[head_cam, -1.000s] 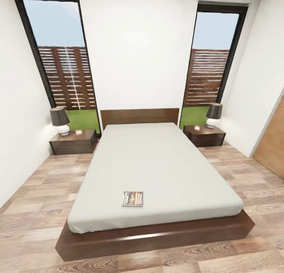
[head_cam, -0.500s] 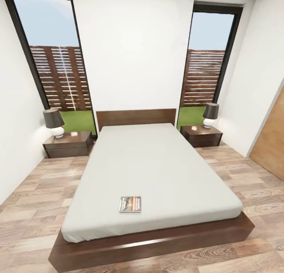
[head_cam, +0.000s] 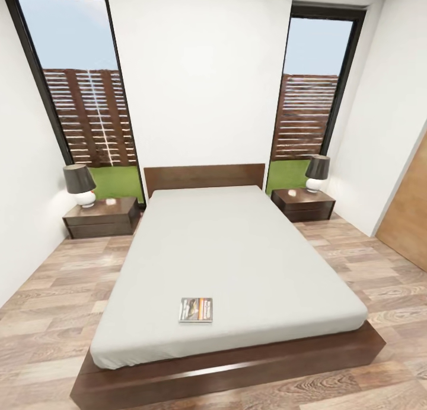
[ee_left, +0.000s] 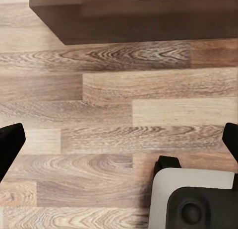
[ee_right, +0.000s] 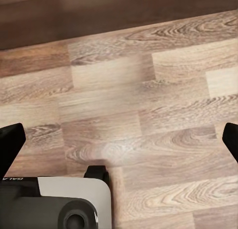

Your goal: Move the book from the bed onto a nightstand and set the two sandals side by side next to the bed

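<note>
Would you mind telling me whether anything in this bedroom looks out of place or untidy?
Only the book: it lies alone near the foot of the bare grey bed, slightly left of centre, rather than on either nightstand. Each nightstand holds a lamp and a small pale item. Nothing looks spilled, tipped or damaged.

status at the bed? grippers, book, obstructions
Left gripper and right gripper open, empty, over the floor. Book flat on the bed near its foot. Both nightstands, left and right, carry lamps. Nothing blocking.
</note>
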Available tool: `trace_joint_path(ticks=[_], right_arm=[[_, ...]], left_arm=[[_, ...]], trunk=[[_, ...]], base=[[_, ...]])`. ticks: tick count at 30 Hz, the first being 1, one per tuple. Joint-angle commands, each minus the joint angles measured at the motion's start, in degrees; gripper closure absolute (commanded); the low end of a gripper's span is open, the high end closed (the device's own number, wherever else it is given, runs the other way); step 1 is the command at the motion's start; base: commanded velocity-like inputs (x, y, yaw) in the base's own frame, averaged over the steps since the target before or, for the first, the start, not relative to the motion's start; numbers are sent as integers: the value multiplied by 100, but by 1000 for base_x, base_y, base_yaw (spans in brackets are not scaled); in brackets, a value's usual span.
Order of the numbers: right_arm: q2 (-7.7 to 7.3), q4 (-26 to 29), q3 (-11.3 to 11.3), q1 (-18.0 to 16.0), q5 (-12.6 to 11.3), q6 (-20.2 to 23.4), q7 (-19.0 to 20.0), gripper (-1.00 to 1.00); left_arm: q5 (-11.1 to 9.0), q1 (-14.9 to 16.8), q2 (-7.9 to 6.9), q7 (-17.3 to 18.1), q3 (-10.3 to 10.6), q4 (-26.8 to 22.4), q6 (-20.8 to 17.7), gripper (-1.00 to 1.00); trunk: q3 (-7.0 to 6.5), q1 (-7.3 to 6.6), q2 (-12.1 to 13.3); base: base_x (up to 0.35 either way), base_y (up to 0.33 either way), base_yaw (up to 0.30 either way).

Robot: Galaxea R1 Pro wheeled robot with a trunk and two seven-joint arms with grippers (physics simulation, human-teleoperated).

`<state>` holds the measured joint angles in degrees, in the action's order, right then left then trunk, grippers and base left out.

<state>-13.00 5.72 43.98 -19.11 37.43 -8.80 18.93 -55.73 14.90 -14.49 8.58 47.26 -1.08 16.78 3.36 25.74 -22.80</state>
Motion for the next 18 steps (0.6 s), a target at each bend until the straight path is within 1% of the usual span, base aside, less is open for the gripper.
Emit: trace_joint_path(ticks=[1,9,18], right_arm=[[-1,-1,49,-5,48,-17,23,-100],[-1,-1,49,-5,53,-17,23,-100],[-1,-1,49,-5,54,-17,23,-100]], left_arm=[[-61,4,-1,29,38,2,10,-100],[-61,4,0,29,38,-1,10,-100],[-55,4,0,40,38,-23,33,-100]], trunk=[[13,4,-12],[13,4,-12],[13,4,-12]], base=[[83,1,-1],[125,1,0],[35,0,0]])
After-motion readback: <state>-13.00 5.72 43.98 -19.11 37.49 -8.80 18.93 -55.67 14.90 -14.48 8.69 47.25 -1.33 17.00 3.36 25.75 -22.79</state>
